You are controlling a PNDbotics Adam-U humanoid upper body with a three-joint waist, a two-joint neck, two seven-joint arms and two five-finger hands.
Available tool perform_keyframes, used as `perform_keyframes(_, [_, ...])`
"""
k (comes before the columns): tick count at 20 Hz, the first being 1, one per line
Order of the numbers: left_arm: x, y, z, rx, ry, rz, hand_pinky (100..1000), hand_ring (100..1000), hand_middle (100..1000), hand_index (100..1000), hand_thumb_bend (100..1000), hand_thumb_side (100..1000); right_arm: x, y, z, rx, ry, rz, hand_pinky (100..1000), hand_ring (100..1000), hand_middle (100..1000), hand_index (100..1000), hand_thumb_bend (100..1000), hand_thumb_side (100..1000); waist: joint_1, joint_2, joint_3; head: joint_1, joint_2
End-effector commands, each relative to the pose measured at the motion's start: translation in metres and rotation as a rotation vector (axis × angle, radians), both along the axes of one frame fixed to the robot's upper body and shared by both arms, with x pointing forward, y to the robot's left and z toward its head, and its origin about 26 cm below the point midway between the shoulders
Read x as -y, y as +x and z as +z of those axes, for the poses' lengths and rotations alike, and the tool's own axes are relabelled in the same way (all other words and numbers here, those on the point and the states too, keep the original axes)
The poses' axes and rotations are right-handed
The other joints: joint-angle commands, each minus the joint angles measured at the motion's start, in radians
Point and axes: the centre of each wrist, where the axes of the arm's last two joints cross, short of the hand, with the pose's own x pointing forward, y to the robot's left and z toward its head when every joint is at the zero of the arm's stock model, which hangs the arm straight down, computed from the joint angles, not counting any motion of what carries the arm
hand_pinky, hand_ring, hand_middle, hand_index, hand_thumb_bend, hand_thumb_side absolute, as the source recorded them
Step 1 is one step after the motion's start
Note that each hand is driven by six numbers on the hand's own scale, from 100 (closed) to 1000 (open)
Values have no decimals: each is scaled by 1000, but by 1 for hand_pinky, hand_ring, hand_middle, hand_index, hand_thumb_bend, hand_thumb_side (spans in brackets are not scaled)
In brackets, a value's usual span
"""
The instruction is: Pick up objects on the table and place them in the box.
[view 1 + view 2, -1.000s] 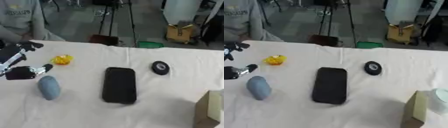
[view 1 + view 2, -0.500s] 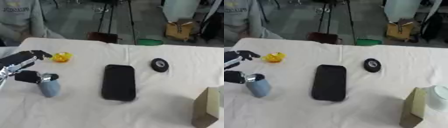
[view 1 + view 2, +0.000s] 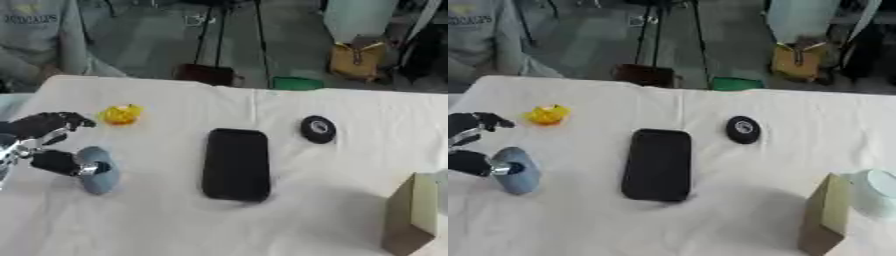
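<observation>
Left hand (image 3: 48,142) | thumb tip in open end of blue-grey object (image 3: 98,170), fingers above | no writing legible on objects

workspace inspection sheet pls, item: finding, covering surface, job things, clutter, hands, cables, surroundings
surface: table under a white cloth, creased.
job's things: grey-blue oblong object near the left edge; yellow toy beyond it; black phone lying flat in the middle; black round disc to the right of the phone; box at the lower right edge, with a pale round thing just beyond it.
clutter: nothing seen.
hands: left hand at the grey-blue object, thumb tip in its open end, fingers arched above; right hand not in view.
cables: nothing seen.
surroundings: tripod legs, a yellow bag and a green item on the floor beyond the table.
</observation>
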Motion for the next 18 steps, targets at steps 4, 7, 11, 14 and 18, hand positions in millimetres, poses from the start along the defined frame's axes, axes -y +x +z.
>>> perform_keyframes(4, [-8, 11, -10, 16, -15, 40, 667, 782, 825, 915, 623, 676, -1, -1, 10, 27, -24, 18, 590, 586, 769, 849, 594, 568, 0, -9, -2, 0, 3])
perform_keyframes(7, [-6, 16, -17, 46, -37, 59, 577, 742, 801, 898, 582, 638, -1, -1, 10, 28, -23, 20, 590, 586, 769, 849, 594, 567, -1, -9, -3, 2, 1])
perform_keyframes(11, [-1, 21, -23, 65, -40, 49, 566, 730, 800, 895, 573, 616, -2, -1, 10, 27, -21, 21, 589, 585, 769, 849, 594, 566, -1, -8, -5, 4, -1])
perform_keyframes(14, [3, 24, -27, 51, -25, 30, 551, 692, 794, 891, 557, 589, -2, -1, 10, 27, -20, 23, 589, 585, 769, 849, 594, 566, -1, -7, -7, 5, 0])
perform_keyframes(18, [5, 26, -31, -24, 9, 5, 491, 651, 783, 880, 497, 483, -2, -1, 10, 28, -20, 22, 589, 585, 769, 849, 594, 566, -1, -7, -9, 5, 2])
